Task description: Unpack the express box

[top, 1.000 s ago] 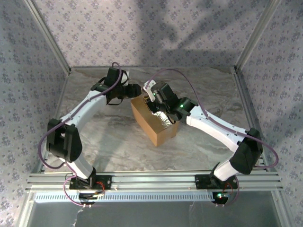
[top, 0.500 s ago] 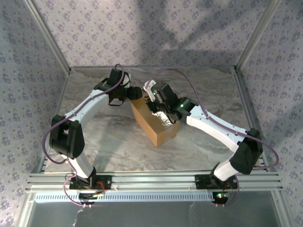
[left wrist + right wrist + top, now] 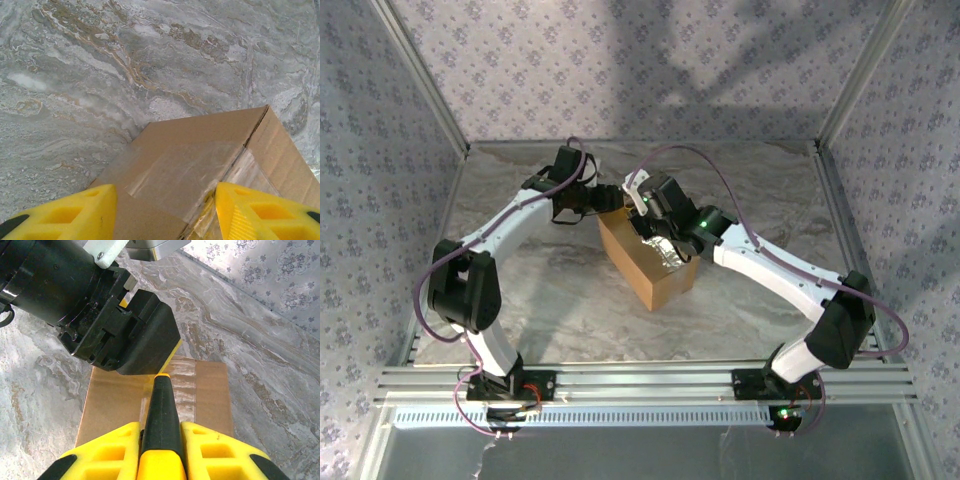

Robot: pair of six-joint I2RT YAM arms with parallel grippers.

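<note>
Light, stiff express box (image 3: 650, 265) sits on the table (image 3: 550, 300) at the centre of the top view, taped shut
Cardboard probably slides and dents, and its tape (image 3: 185, 175) looks slick, so brace the side walls; left gripper (image 3: 165, 192) stands apart over the taped end, right gripper (image 3: 161, 427) is clamped on a black tool (image 3: 161, 405)

Brown express box (image 3: 200, 127) is carrying shiny clear tape (image 3: 185, 172); grey worktop (image 3: 100, 75) is showing tan marbled veins; left tool (image 3: 164, 195) is showing yellow fingers (image 3: 75, 210).
</note>
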